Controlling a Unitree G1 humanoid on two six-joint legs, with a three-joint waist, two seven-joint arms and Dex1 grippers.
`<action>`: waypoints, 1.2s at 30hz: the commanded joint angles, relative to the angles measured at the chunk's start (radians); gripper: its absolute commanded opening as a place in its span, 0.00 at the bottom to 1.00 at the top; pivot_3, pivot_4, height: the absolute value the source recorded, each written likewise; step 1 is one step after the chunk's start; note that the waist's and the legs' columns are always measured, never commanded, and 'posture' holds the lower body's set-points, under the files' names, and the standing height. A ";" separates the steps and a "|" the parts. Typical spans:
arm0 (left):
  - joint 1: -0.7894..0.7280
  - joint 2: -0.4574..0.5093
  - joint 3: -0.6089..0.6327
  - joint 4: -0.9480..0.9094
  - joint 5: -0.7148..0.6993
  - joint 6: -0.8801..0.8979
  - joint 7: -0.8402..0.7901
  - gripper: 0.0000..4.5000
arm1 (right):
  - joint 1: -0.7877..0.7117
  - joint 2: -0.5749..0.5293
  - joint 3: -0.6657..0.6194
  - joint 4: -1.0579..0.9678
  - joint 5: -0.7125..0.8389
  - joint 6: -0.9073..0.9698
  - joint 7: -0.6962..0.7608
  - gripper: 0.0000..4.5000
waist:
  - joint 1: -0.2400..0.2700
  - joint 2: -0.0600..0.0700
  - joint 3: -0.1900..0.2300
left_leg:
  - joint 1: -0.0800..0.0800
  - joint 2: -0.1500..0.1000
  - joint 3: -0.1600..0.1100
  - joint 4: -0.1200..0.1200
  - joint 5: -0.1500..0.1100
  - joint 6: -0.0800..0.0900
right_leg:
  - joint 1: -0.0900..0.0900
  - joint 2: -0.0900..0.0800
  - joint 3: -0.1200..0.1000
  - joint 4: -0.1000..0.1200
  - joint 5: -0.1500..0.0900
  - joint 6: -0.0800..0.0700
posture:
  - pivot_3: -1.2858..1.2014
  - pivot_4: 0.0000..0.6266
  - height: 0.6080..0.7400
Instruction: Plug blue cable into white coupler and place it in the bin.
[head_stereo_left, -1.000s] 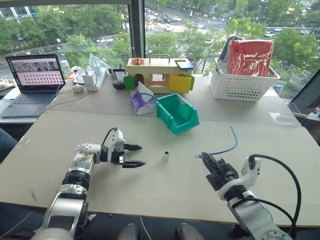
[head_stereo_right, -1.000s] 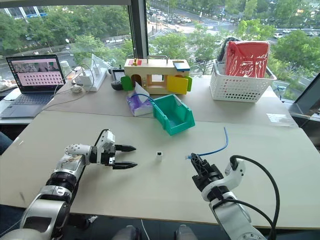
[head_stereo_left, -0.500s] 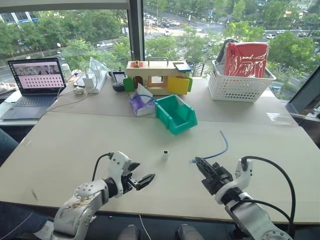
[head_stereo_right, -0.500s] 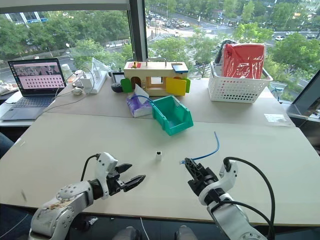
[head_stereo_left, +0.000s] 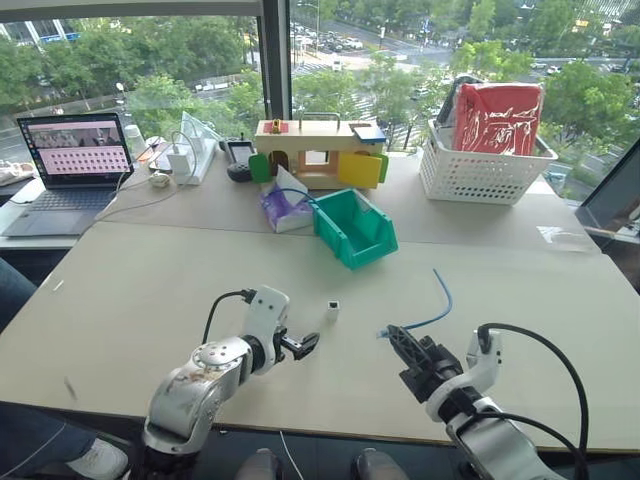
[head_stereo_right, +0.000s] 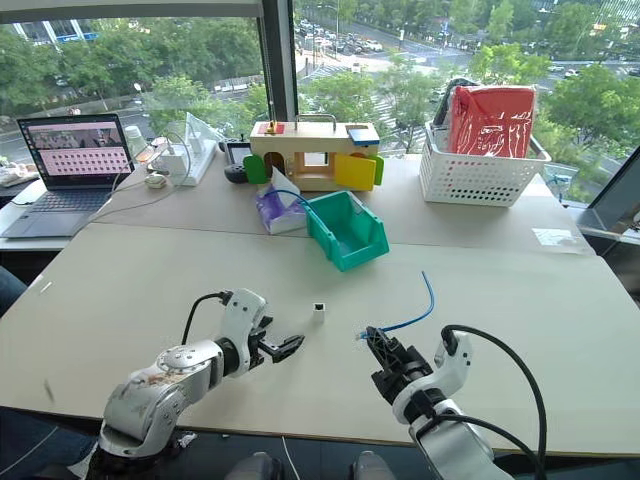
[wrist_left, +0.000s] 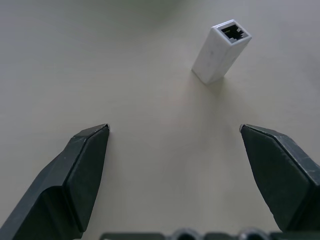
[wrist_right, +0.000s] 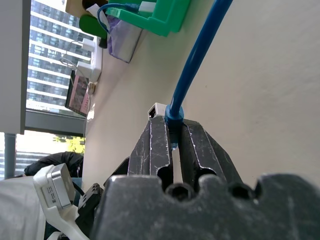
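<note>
Colours I log from my station:
- blue cable: bright blue, centre right.
- white coupler: white with a dark socket, at centre.
- bin: teal-green, upper centre.
- Basket: white lattice, upper right; red bag inside.
- Tabletop: plain pale beige.
- Toy house: pale wood, with green, yellow and blue pieces.
- Tissue pack: purple.
- Left tool and right tool: black fingers.

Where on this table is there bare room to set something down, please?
The near table is bare left of the left gripper, and on the right past the blue cable. Between the grippers stands the white coupler. The far side is crowded: bin, laptop, white basket.
</note>
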 joint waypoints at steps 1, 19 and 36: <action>-0.087 -0.084 0.031 0.008 -0.030 0.136 0.051 1.00 | 0.020 0.030 0.024 -0.047 -0.035 -0.024 0.017 0.00 | 0.003 0.000 0.000 | 0.000 0.000 0.000 0.000 0.000 0.000 | 0.000 0.000 0.000 0.000 0.000 0.000 | 0.52 0.24 1.00; -0.335 -0.174 0.010 0.208 0.019 0.205 0.154 1.00 | 0.035 0.110 0.056 -0.038 -0.144 -0.047 0.065 0.00 | 0.012 0.000 0.000 | -0.006 -0.002 -0.002 0.000 0.000 0.000 | -0.003 0.001 -0.002 -0.002 0.002 0.004 | 0.52 0.24 1.00; -0.413 -0.209 -0.002 0.250 0.023 0.312 0.179 1.00 | 0.026 0.140 0.051 -0.024 -0.179 -0.045 0.089 0.00 | 0.011 0.000 0.000 | -0.008 -0.003 -0.002 0.000 0.000 0.000 | -0.004 0.000 -0.002 -0.003 0.003 0.006 | 0.52 0.24 1.00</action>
